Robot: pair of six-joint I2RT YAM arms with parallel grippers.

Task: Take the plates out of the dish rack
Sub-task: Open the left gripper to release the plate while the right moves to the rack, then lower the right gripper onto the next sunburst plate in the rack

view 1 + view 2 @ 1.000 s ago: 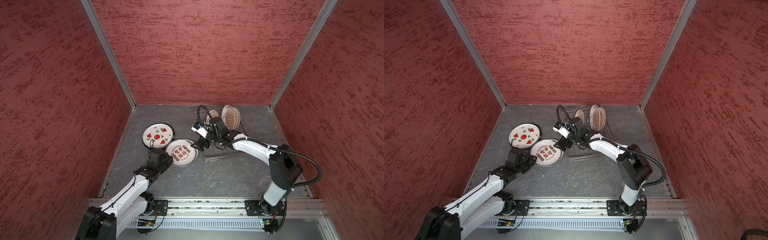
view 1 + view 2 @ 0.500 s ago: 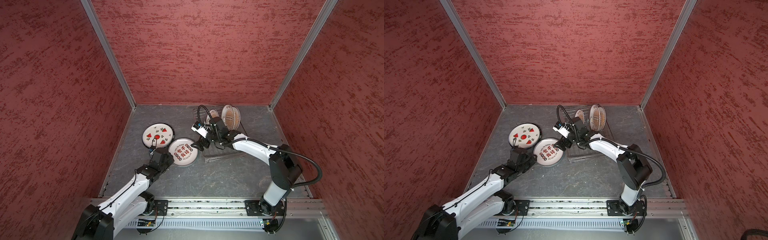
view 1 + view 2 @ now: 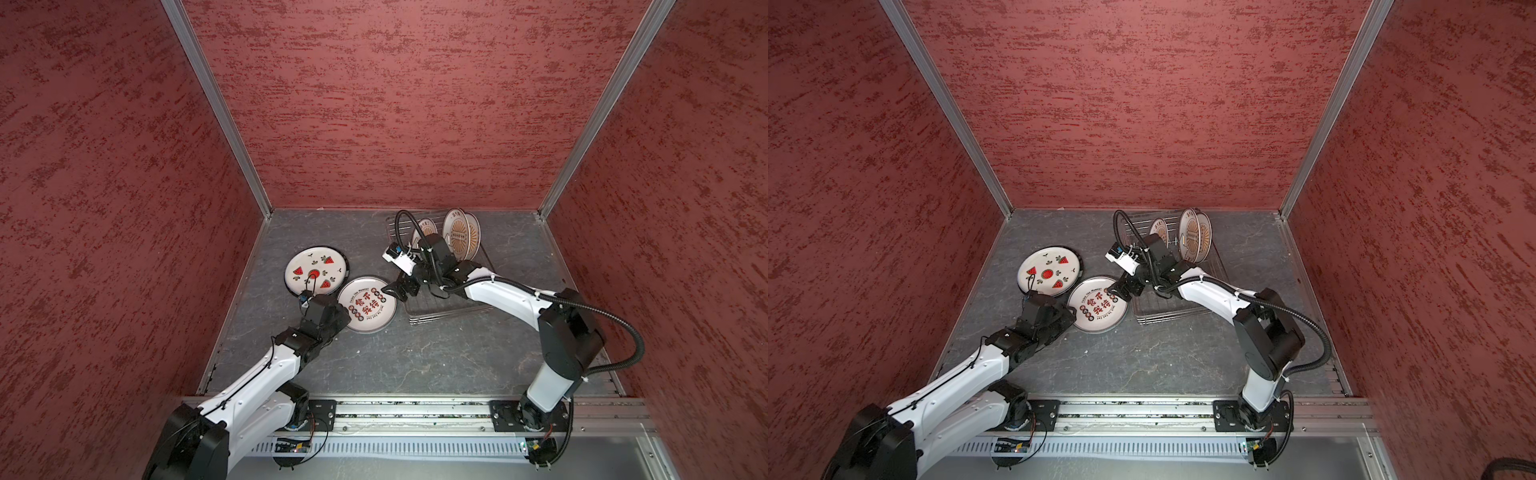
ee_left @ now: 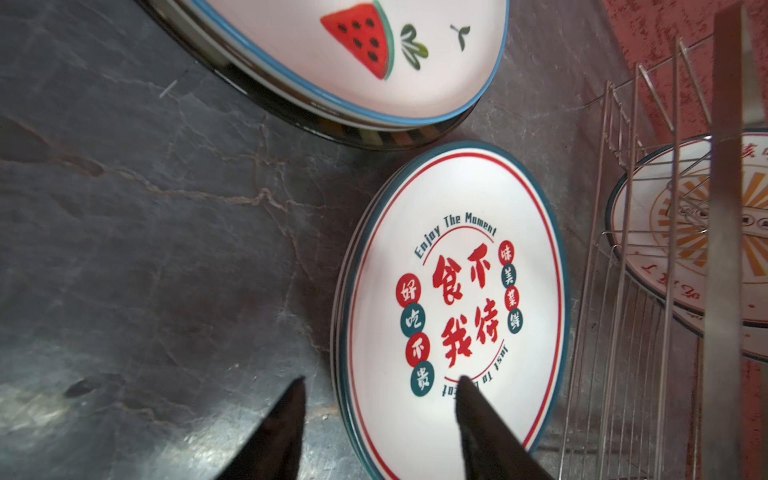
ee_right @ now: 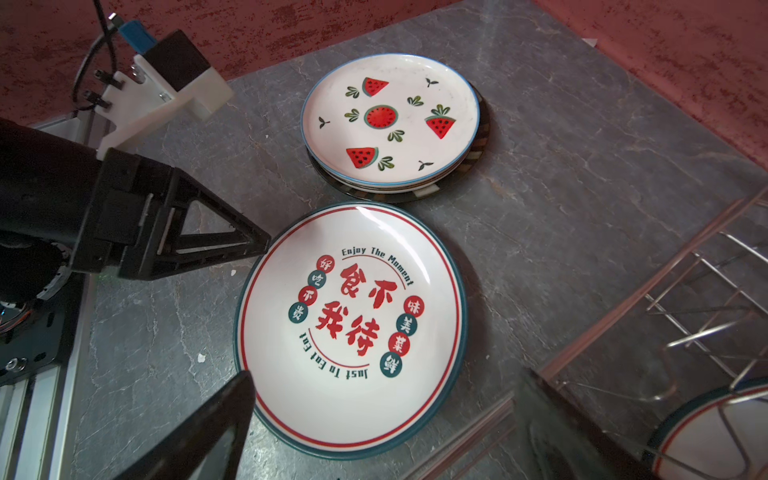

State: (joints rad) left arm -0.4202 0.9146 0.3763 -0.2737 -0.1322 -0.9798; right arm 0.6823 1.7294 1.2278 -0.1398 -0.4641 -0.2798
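Both pincers, left gripper (image 4: 381, 380) and right gripper (image 3: 397, 290), are standing parted and empty at the round white teal-rimmed red-character plate (image 5: 353, 324) lying flat on the grey stone tabletop (image 5: 582, 187), so we are favouring straight lift-offs clear of its rim before reaching for orange sunburst plates (image 3: 459, 237) in the silver wire dish rack (image 3: 440, 309).

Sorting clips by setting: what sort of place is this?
Likely a robot test booth, not a kitchen: red walls enclose a grey tabletop, two arms mount on a metal rail, and the only kitchenware is plates and a dish rack.
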